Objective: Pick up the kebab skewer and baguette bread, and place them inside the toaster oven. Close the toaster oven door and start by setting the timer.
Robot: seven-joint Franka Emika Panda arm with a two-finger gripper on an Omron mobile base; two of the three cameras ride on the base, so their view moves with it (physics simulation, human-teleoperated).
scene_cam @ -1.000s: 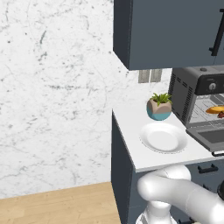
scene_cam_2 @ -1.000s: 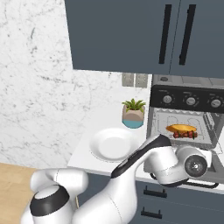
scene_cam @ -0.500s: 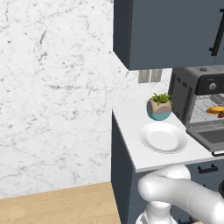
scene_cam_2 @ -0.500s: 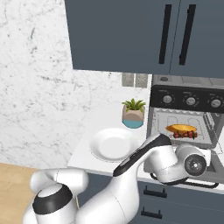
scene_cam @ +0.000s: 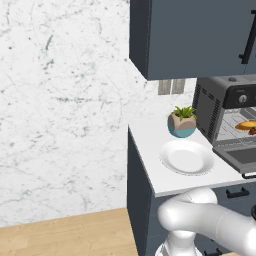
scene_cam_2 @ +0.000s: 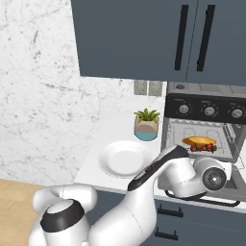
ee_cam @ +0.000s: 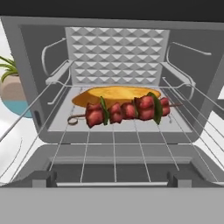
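Observation:
The toaster oven (scene_cam_2: 206, 108) stands on the counter with its door (ee_cam: 113, 159) folded down flat. On its wire rack lies the golden baguette bread (ee_cam: 116, 94), and the kebab skewer (ee_cam: 127, 110) rests just in front of it, touching it. Both also show in the right base view, the baguette bread (scene_cam_2: 199, 141) behind the kebab skewer (scene_cam_2: 204, 148). My gripper (ee_cam: 112, 178) hovers low over the lowered door, facing the cavity, open with nothing between its fingers. The oven's knobs (scene_cam_2: 210, 111) sit in a row above the opening. From the left base view I see the toaster oven (scene_cam: 210, 110) side-on.
A white plate (scene_cam: 187, 157) lies on the counter left of the oven, with a small potted plant (scene_cam: 181, 122) behind it. Dark upper cabinets (scene_cam_2: 144, 38) hang above. The counter's left edge drops to a wood floor (scene_cam: 65, 235).

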